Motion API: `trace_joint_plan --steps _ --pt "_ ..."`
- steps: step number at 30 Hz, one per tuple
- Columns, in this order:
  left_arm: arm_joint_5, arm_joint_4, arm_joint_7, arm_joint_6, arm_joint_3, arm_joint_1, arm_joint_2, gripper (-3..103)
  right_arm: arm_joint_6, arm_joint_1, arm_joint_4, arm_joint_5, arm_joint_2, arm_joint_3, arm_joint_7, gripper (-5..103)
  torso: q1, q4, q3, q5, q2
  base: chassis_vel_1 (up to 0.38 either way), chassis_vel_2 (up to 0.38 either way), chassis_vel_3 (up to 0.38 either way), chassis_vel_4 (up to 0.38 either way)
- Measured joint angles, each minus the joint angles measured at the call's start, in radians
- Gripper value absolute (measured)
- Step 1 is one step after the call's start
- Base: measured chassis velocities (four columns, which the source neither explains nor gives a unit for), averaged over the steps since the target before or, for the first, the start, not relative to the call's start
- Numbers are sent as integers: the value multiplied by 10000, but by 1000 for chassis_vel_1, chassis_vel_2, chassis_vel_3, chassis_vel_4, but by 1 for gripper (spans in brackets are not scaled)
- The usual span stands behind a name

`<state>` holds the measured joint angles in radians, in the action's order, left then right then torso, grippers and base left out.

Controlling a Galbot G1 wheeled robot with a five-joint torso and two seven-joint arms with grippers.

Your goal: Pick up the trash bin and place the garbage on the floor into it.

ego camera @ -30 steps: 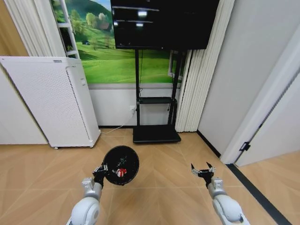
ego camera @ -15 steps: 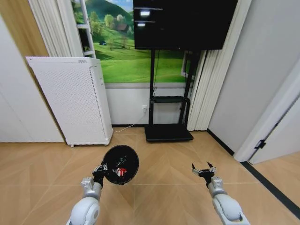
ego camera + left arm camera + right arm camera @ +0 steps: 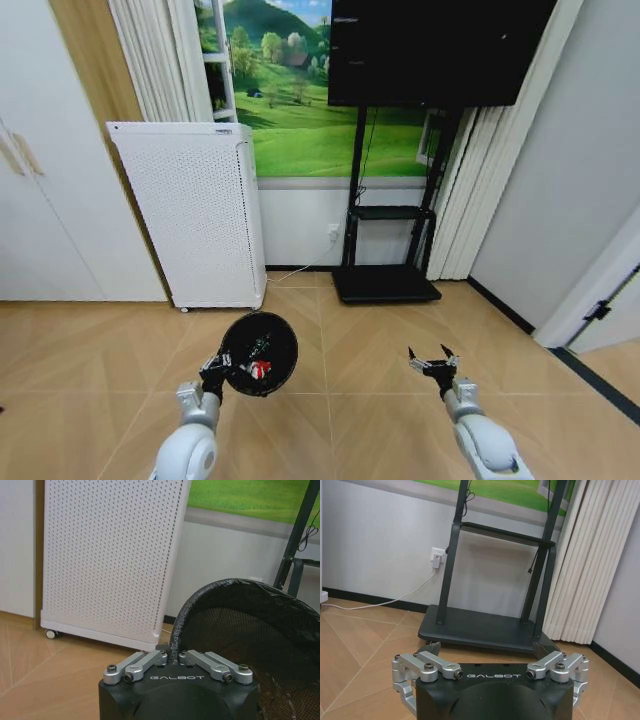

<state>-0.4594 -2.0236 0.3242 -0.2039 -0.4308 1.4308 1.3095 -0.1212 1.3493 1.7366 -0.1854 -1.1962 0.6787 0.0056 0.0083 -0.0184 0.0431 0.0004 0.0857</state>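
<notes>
The trash bin (image 3: 259,353) hangs above the floor, rim clamped in the left gripper (image 3: 214,366), red-and-white litter (image 3: 260,368) inside; right gripper (image 3: 432,364) spread, empty, level beside it

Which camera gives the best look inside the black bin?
The head view: it looks straight into the trash bin, showing red-and-white litter at its bottom. The left wrist view shows the rim pinched by the left end effector and part of the mesh wall.
</notes>
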Motion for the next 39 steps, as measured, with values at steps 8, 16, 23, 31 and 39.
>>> trace_joint_plan --steps 8,16,23,31,39 --pt "-702 295 2181 157 -92 266 1865 4 -63 -64 42 123 11 -18 -69 100 -1 8 -1 -5 0 -29 -29 26 18" --pt "-2666 846 4249 147 -1112 -481 2387 4 -103 -152 3 260 134 -97 -74 100 -1 6 0 -2 0 0 0 0 0" --pt "-4157 1608 4193 148 -1773 -1045 2013 4 -233 -351 9 300 137 -219 -36 100 0 8 0 -3 0 0 0 0 0" --pt "-5456 2368 4897 330 -2085 -1399 1919 4 -249 -319 4 317 209 -223 4 100 0 6 0 -7 0 0 0 0 0" --pt "-5691 3103 5593 753 -2257 -1811 1904 4 -157 -371 -60 469 316 -263 117 100 0 6 0 -5 0 0 0 0 0"
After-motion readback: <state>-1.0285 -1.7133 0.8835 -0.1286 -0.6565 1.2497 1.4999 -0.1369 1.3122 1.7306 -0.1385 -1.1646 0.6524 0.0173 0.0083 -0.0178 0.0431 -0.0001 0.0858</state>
